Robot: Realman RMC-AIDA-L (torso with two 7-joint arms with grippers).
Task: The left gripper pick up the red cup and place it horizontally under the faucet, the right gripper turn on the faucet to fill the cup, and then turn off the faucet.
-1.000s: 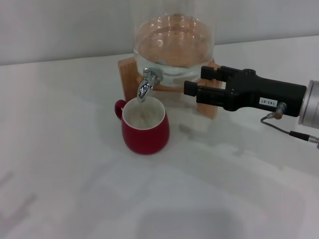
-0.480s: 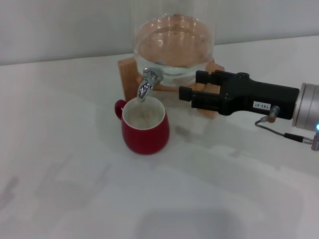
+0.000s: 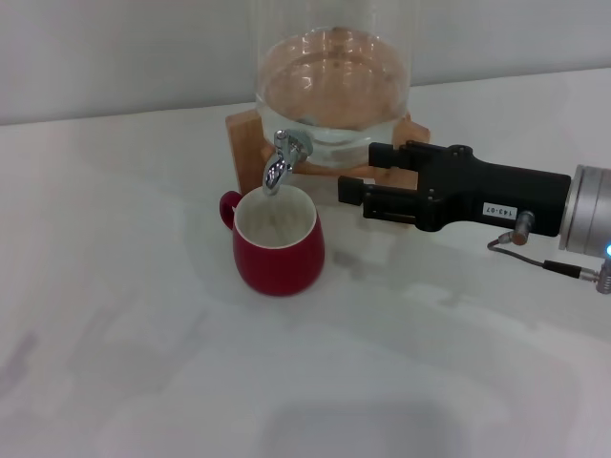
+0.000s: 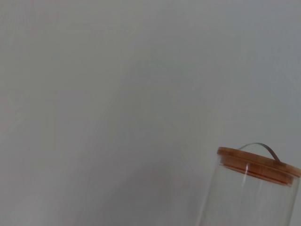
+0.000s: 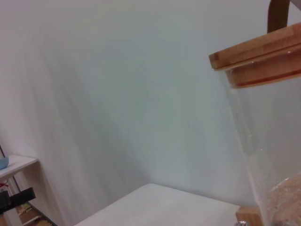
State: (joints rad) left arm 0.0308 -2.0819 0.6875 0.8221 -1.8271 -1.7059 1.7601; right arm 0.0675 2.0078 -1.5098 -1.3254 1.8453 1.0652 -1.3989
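Observation:
The red cup [image 3: 279, 250] stands upright on the white table, its white inside showing and its small handle pointing left. Directly above its rim hangs the chrome faucet [image 3: 283, 158] of the glass dispenser [image 3: 334, 86]. My right gripper [image 3: 361, 173] reaches in from the right at faucet height, a short way right of the spout. It is open and holds nothing. Neither the faucet nor the cup is touched. The left gripper is out of view.
The dispenser rests on a wooden stand [image 3: 245, 134] at the back of the white table [image 3: 143, 315]. Its wooden lid [image 4: 257, 164] shows in the left wrist view, and the lid [image 5: 263, 54] also shows in the right wrist view. A grey cable [image 3: 558, 268] trails from the right wrist.
My right gripper has slid slightly left toward the faucet, still a short way right of the spout. The cup and dispenser have not moved.

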